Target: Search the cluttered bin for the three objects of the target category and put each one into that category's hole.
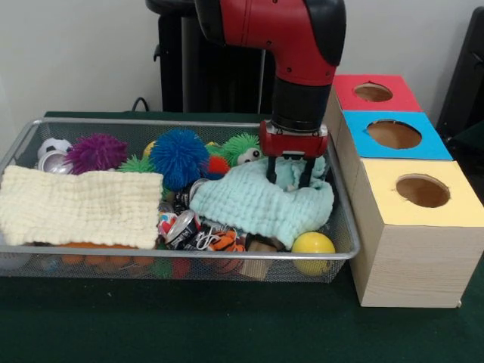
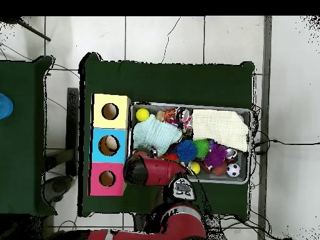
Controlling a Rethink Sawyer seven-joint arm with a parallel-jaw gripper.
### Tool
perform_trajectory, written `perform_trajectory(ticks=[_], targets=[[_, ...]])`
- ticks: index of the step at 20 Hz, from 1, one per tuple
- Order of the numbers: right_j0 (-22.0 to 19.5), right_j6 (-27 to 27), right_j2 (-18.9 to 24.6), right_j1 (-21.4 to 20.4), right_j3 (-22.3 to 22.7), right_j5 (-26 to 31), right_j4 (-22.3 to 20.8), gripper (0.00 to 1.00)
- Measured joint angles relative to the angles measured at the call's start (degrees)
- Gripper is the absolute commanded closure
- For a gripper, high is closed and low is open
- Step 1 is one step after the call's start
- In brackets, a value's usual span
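The wire-mesh bin (image 1: 189, 255) lies on the green table, full of toys and cloths; it also shows in the overhead view (image 2: 252, 134). My gripper (image 1: 289, 175) is down in the bin's right end in the front view, its black fingers (image 1: 271, 172) closed on a bunched-up fold of a mint-green cloth (image 1: 257, 206). In the overhead view my arm hides the gripper, with the cloth (image 2: 153, 134) beside it. No clear plastic bottle shows; they are hidden. The blue-topped hole (image 1: 393, 134) is in the middle of the wooden box (image 2: 110, 145), right of the bin.
A cream cloth (image 1: 76, 204) covers the bin's left end. Blue (image 1: 178, 157), purple (image 1: 96, 153) and green spiky balls, a yellow ball (image 1: 312, 246) and a silver can (image 1: 181, 227) lie around. The red-topped hole (image 1: 373, 92) and yellow-topped hole (image 1: 422, 190) flank the blue one.
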Motion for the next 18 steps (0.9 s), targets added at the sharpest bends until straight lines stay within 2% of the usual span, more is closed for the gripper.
perform_trajectory(ticks=[7, 18], targets=[[0.6, 0.0, -2.0, 1.2, -0.1, -3.2, -0.4, 0.00], [-0.7, 0.0, -2.0, 2.5, 0.0, -8.3, -3.4, 0.00]])
